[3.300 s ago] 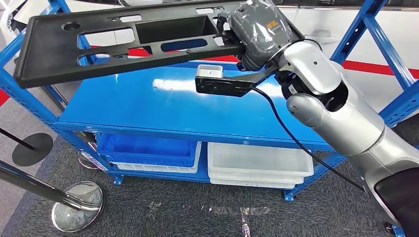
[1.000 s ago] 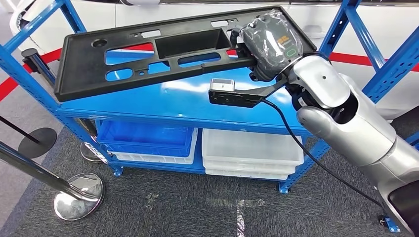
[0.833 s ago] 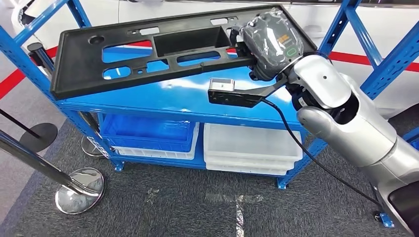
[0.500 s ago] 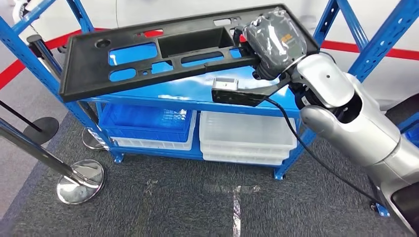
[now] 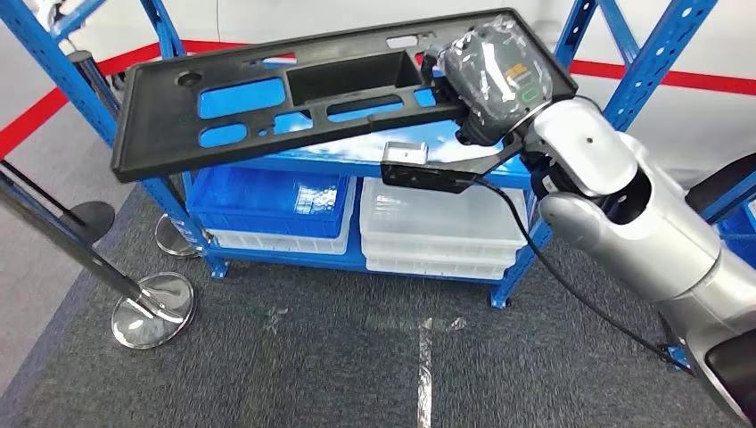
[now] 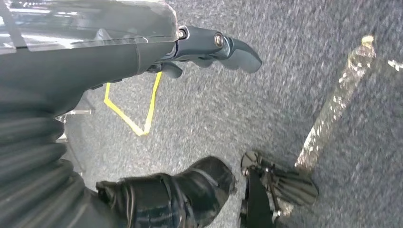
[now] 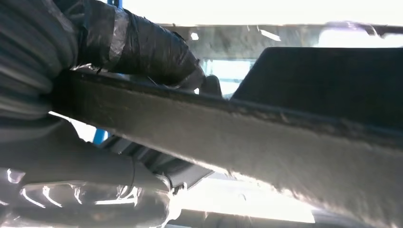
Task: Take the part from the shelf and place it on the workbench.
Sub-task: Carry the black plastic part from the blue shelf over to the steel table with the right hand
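A: Where's the part?

B: Right hand point(image 5: 493, 76) grips the black panel point(image 5: 267, 98) at one end. Fingers wrap its edge, and the rest of the panel sticks out well past the fingertips, tilted, in the air above the blue shelf point(image 5: 464, 165). It isn't resting on the shelf.

A: Grip confirmed from the wrist?

B: Yes. In the right wrist view the thumb point(image 7: 142, 47) sits on one face of the panel edge point(image 7: 266, 142), with the hand body on the other face. Can't see the fingertips there, too dark and close.

A: Left hand?

B: Left hand point(image 6: 142, 52) hangs over grey carpet point(image 6: 304, 71), holding nothing. Fingers point(image 6: 228, 47) look slightly curled but apart, though the angle is poor.

A: Anything else near?

B: Blue bin point(image 5: 267, 201) and white bins point(image 5: 446, 232) on the lower shelf, below the held panel. A chrome post base point(image 5: 152, 308) stands on the floor, well away from the hand.
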Robot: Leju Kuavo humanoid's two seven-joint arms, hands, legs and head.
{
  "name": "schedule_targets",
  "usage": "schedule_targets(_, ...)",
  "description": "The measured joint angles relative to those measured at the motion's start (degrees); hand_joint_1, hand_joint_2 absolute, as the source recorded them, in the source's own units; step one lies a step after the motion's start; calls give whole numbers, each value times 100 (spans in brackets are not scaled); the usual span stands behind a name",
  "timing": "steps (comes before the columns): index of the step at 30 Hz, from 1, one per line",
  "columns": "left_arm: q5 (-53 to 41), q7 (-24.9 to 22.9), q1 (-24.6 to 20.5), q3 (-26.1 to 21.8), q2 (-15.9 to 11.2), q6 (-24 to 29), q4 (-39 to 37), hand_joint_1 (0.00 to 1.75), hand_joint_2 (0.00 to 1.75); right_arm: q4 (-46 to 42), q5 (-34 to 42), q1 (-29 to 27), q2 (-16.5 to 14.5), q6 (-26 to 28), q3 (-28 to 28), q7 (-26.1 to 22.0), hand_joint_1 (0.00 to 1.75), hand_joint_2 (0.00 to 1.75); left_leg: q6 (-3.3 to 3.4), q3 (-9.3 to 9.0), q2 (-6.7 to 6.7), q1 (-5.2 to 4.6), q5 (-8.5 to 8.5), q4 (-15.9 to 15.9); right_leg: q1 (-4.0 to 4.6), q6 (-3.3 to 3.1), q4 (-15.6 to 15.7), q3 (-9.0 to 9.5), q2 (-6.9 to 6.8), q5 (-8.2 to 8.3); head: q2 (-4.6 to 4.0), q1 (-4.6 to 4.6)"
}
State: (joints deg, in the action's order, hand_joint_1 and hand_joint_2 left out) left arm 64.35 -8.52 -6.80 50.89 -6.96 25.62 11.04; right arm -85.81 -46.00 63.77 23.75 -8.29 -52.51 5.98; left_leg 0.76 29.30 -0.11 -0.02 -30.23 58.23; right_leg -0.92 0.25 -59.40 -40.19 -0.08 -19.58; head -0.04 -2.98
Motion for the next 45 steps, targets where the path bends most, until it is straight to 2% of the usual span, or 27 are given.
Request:
schedule_targets(2, 1, -1, -4, 1, 1, -1, 0, 0, 175, 1, 0, 4, 5, 1, 1, 0, 175, 175, 79, 55, 33, 17, 160, -87, -1, 60, -53, -47, 7, -119, 0, -4)
schedule_targets(3, 1, -1, -4, 2, 1, -1, 0, 0, 175, 3, 1, 6, 7, 0, 1, 1, 175, 175, 119, 103, 53, 33, 249, -122, 2, 81, -225, -109, 11, -341, 0, 6)
schedule_targets(5, 2, -2, -5, 2, 3, -2, 0, 0, 175, 5, 1, 8, 9, -1, -1, -1, 175, 175, 171, 264, 76, 38, 391, -122, -9, 112, -886, -271, 13, -929, 0, 23)
schedule_targets(6, 2, -2, -5, 2, 3, -2, 0, 0, 175, 5, 1, 1, 9, -1, -1, -1, 175, 175, 172, 360, 79, 38, 454, -107, -14, 131, -1253, -333, 12, -1113, 0, 25)
schedule_targets(7, 2, -2, -5, 2, 4, -2, 0, 0, 175, 7, 1, -5, 9, -1, -2, -1, 175, 175, 168, 459, 80, 39, 514, -88, -19, 148, -1513, -338, 12, -1154, 0, 27)
schedule_targets(8, 2, -2, -3, 2, 5, -2, 0, 0, 175, 8, 1, -8, 10, -1, -2, -1, 175, 175, 159, 559, 79, 41, 569, -62, -25, 160, -1606, -265, 11, -1078, 0, 29)
schedule_targets(10, 2, -2, 0, 2, 10, -2, 0, 0, 175, 9, 1, -7, 10, -1, -2, 0, 175, 175, 120, 745, 76, 50, 657, 19, -35, 164, -1204, 171, 8, -812, 0, 31)
schedule_targets(12, 2, -2, 0, 2, 13, -2, 0, 0, 175, 4, 1, 0, 7, 2, -1, 0, 175, 175, 61, 892, 66, 44, 719, 113, -16, 133, -469, 702, 11, -848, 1, 26)
schedule_targets(14, 2, -2, 0, 2, 14, -2, 0, 0, 175, -1, 0, 2, 2, 4, 2, -1, 175, 175, -14, 957, 59, 36, 790, 150, 23, 68, -97, 893, 19, -969, 0, 26)
schedule_targets(16, 2, -2, 11, 2, 13, -1, -1, 0, 175, 2, -1, 1, 1, 3, 3, -1, 175, 175, -94, 988, 49, 50, 839, 143, 19, -26, -51, 838, 15, -892, 0, 36)
schedule_targets(17, 3, -2, 17, 1, 16, -1, -2, 0, 175, 4, -1, 3, 1, 2, 3, 0, 175, 175, -131, 1032, 43, 61, 765, 198, 9, -75, -38, 803, 10, -838, 0, 31)
schedule_targets(19, 3, -2, 24, 1, 23, -2, -2, 0, 175, 5, -1, 7, 1, 3, 3, 1, 175, 175, -197, 1205, 36, 83, 355, 629, -16, -147, -17, 709, 1, -729, 0, 18)
schedule_targets(21, 2, -2, 23, 1, 27, -2, -2, 0, 175, 4, -1, 5, 1, 3, 2, 0, 175, 175, -248, 1418, 36, 92, -94, 1357, -12, -170, -20, 586, 2, -635, 0, 11)
schedule_targets(22, 2, -2, 22, 1, 28, -2, -2, 0, 175, 4, 0, 1, 1, 2, 1, -1, 175, 175, -262, 1462, 36, 95, -181, 1624, -11, -166, -24, 523, 4, -589, 0, 12)
schedule_targets(24, 2, -2, 22, 2, 29, -2, -2, 0, 175, 5, -1, -4, 1, 1, 0, -1, 175, 175, -263, 1252, 36, 96, -40, 1563, -13, -145, -37, 412, 9, -511, 0, 11)
schedule_targets(25, 2, -2, 21, 2, 29, -2, -2, 0, 175, 6, -1, -4, 1, 2, 0, -1, 175, 175, -249, 989, 36, 96, 99, 1227, -16, -127, -44, 371, 11, -480, 0, 10)
schedule_targets(27, 1, -2, 14, 1, 28, -2, -2, 0, 175, 5, -1, -1, 2, 3, 3, 0, 175, 175, -191, 453, 26, 77, 199, 444, -12, -74, -49, 321, 6, -427, 0, 15)
schedule_targets(29, 0, -2, 9, 1, 27, -1, -2, 0, 175, 2, -1, 3, 2, 3, 5, 0, 175, 175, -116, 245, 14, 40, 169, 91, -7, -2, -35, 309, -3, -372, 0, 20)
schedule_targets(32, 1, -2, 11, 2, 28, -1, -2, 0, 175, 1, 0, 6, 4, 3, 6, -1, 175, 175, 19, 269, 25, 50, 280, 8, -6, 103, -44, 279, 0, -366, 0, 28)
schedule_targets(34, -6, -37, 9, 2, 30, -8, -2, 0, 175, 3, 19, 9, 7, -31, 6, 0, 175, 175, 115, 309, 54, 71, 390, -53, -3, 137, -433, 116, 7, -707, 0, 49)
schedule_targets(36, -40, -195, 6, 2, 29, -42, -2, 0, 175, 9, 120, -4, 5, -171, -3, 10, 175, 175, 161, 404, 65, 50, 465, -41, -2, 159, -1157, -125, 10, -1188, 0, 66)
schedule_targets(37, -62, -299, 6, 3, 29, -67, -2, 0, 175, 16, 177, -23, 2, -249, -15, 25, 175, 175, 165, 458, 62, 43, 490, -22, -3, 168, -1437, -190, 10, -1317, 0, 70)
schedule_targets(38, -83, -379, 8, 3, 29, -90, -2, 0, 175, 27, 216, -48, -2, -301, -31, 43, 175, 175, 164, 514, 57, 38, 510, 4, -3, 169, -1535, -166, 9, -1333, 0, 69)
schedule_targets(39, -96, -429, 10, 4, 29, -104, -2, 0, 175, 42, 231, -71, -8, -322, -50, 62, 175, 175, 159, 570, 49, 35, 526, 37, -3, 161, -1418, -39, 9, -1247, 0, 70)
schedule_targets(42, -112, -479, 8, 4, 32, -127, -2, 0, 175, 76, 231, -91, -36, -321, -74, 87, 175, 175, 123, 723, 29, 27, 562, 147, 32, 78, -382, 611, 10, -895, 1, 66)
schedule_targets(43, -111, -491, 6, 4, 33, -131, -2, 0, 175, 84, 232, -89, -49, -319, -74, 90, 175, 175, 93, 760, 26, 28, 587, 165, 54, 46, -165, 726, 10, -844, 1, 72)
schedule_targets(45, -111, -507, 6, 5, 34, -133, -2, 0, 175, 97, 232, -85, -74, -315, -75, 100, 175, 175, 18, 800, 21, 32, 661, 158, 95, 2, -61, 747, 8, -779, 1, 93)
